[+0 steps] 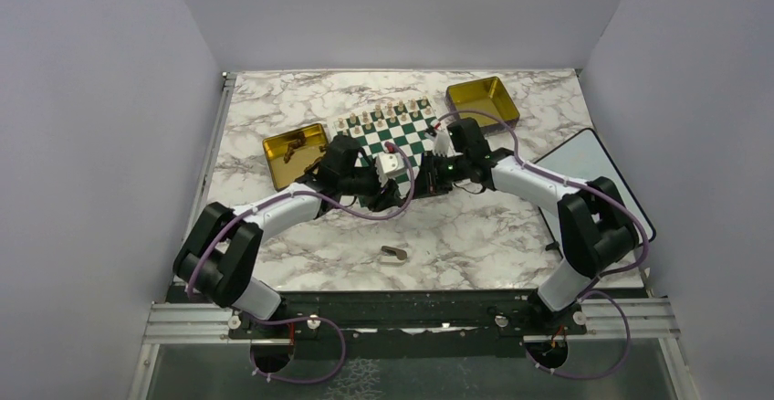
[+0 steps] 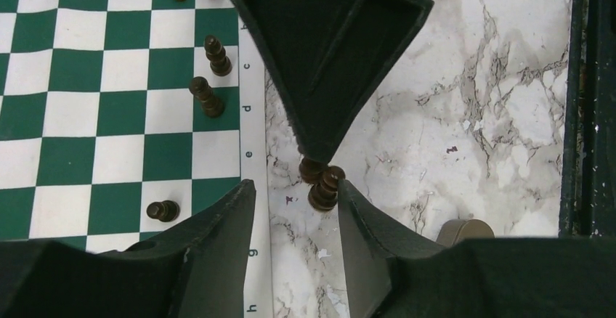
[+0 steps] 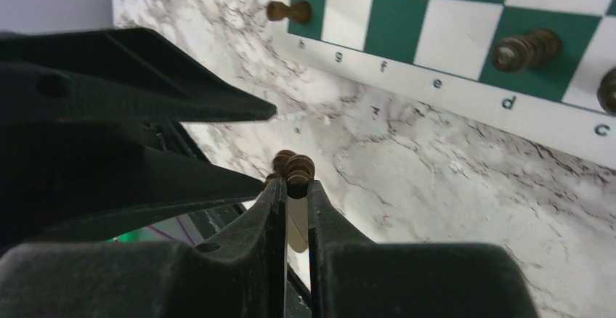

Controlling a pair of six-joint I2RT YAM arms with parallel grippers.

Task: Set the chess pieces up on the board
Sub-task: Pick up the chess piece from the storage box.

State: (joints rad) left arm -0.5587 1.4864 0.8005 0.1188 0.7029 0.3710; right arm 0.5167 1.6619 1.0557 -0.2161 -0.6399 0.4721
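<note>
Marbled table (image 1: 475, 236) between plain grey walls, with the board (image 1: 402, 137) at 12 o'clock from its centre. Just off the board's 6 o'clock edge, the right fingers (image 3: 323, 220) are clamped on a dark chess piece (image 3: 298, 165). The left fingers (image 2: 225, 223) stand apart, one on either side of it. Other dark chess pieces (image 2: 207, 96) stand on the board.

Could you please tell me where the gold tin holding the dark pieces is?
In the top view, the gold tin sits on the marble table on the left side, just off the left edge of the board.
</note>
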